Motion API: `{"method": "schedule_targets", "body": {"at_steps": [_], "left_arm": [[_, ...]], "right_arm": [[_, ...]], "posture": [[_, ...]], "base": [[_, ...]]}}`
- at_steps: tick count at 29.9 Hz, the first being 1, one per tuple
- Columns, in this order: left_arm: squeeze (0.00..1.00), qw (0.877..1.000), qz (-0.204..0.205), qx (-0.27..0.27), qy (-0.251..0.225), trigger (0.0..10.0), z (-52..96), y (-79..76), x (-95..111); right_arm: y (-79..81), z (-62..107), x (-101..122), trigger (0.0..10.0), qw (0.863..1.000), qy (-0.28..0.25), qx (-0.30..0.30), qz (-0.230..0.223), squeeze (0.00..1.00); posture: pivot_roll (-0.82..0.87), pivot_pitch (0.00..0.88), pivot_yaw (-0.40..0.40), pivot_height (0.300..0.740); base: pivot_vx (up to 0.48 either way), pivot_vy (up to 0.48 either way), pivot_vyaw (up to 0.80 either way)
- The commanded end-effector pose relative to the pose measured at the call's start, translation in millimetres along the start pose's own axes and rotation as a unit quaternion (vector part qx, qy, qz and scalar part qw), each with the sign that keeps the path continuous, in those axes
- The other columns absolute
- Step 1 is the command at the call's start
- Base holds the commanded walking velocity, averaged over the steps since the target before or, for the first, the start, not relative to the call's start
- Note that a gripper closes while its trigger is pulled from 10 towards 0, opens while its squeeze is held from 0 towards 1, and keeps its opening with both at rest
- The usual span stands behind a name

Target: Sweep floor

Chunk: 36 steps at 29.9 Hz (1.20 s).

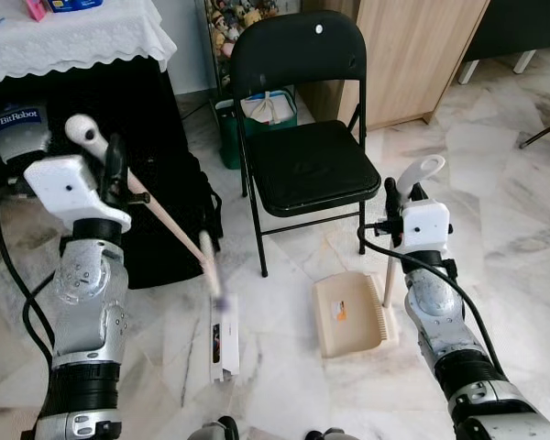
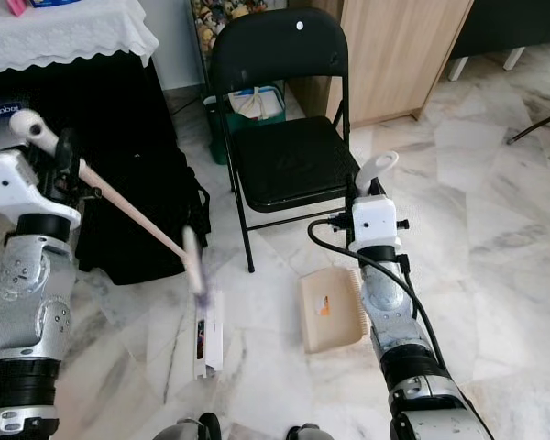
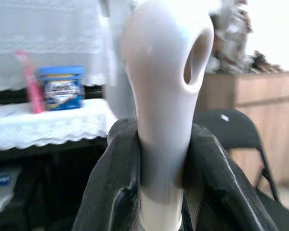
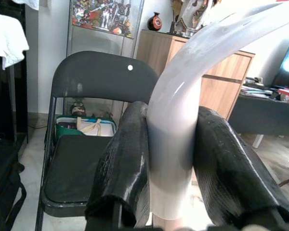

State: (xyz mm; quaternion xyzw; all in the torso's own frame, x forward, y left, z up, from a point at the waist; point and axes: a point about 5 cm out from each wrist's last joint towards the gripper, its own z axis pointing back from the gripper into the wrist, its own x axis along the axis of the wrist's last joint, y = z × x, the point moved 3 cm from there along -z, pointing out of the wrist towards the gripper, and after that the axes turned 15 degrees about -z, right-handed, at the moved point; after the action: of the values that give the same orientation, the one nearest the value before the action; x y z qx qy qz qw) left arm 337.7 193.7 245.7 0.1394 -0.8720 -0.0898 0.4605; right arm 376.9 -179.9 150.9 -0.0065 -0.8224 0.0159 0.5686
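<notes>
Left pincer [image 1: 113, 174] (clamped) around broom [image 1: 179, 240] handle

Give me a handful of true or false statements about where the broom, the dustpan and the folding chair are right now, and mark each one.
1. The left gripper is shut on the broom handle. True.
2. The dustpan sits on the black chair. False: it rests on the marble floor in front of the chair.
3. The right gripper is open and holds nothing. False: its fingers clamp the dustpan's white handle.
4. The broom head is down at the floor, left of the dustpan. True.
5. The chair's seat carries a green bag. False: the seat is bare; the green bag stands behind the chair.
</notes>
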Motion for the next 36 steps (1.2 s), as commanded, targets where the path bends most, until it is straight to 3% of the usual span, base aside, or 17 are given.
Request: {"method": "schedule_targets", "body": {"at_steps": [1,6,13,21,24,27,31,32,36], "left_arm": [[0.0,0.998,-0.062,-0.022,-0.017,10.0,3.8,-1.0,3],[0.0,0.984,-0.147,-0.099,-0.014,10.0,18.8,-27.5,-9],[0.0,0.977,-0.169,-0.128,0.002,10.0,27.6,-34.1,-23],[0.0,0.98,-0.148,-0.13,0.036,10.0,35.0,-14.7,-35],[0.0,0.982,-0.137,-0.117,0.049,10.0,33.1,-1.4,-39],[0.0,0.983,-0.126,-0.124,0.056,10.0,30.6,2.0,-40],[0.0,0.989,-0.082,-0.106,0.068,10.0,26.9,10.3,-41],[0.0,0.99,-0.054,-0.108,0.078,10.0,27.1,10.4,-43],[0.0,0.988,-0.026,-0.121,0.09,10.0,29.4,9.6,-46]], "right_arm": [[-1.2,0.1,5,10.0,1.0,-0.014,0.0,0.0,0.0],[-1.2,2.6,3,10.0,1.0,-0.009,0.0,-0.004,0.0],[-0.4,4.4,1,10.0,1.0,-0.007,0.0,-0.006,0.0],[0.1,6.8,-1,10.0,1.0,-0.002,-0.001,-0.011,0.0],[-0.1,7.5,-3,10.0,1.0,0.003,-0.005,-0.019,0.0],[1.7,7.3,-4,10.0,1.0,0.004,-0.003,-0.021,0.0],[1.7,6.7,-3,10.0,1.0,0.006,-0.001,-0.023,0.0],[1.4,6.5,-3,10.0,1.0,0.006,-0.001,-0.023,0.0],[1.8,6.5,-4,10.0,1.0,0.007,0.0,-0.025,0.0]], "posture": [[0.04,0.169,-0.005,0.74],[0.04,0.175,-0.004,0.74],[0.03,0.176,-0.002,0.74],[0.04,0.182,0.001,0.74],[0.04,0.185,-0.001,0.74],[0.04,0.186,-0.002,0.74],[0.04,0.187,-0.002,0.74],[0.04,0.187,-0.002,0.74],[0.04,0.188,-0.003,0.74]], "base": [[0.0,0.0,0.0],[0.0,0.0,0.0],[0.0,0.0,0.0],[0.0,0.0,0.0],[0.0,0.0,0.0],[0.0,0.0,0.0],[0.0,0.0,0.0],[0.0,0.0,0.0],[0.0,0.0,0.0]]}}
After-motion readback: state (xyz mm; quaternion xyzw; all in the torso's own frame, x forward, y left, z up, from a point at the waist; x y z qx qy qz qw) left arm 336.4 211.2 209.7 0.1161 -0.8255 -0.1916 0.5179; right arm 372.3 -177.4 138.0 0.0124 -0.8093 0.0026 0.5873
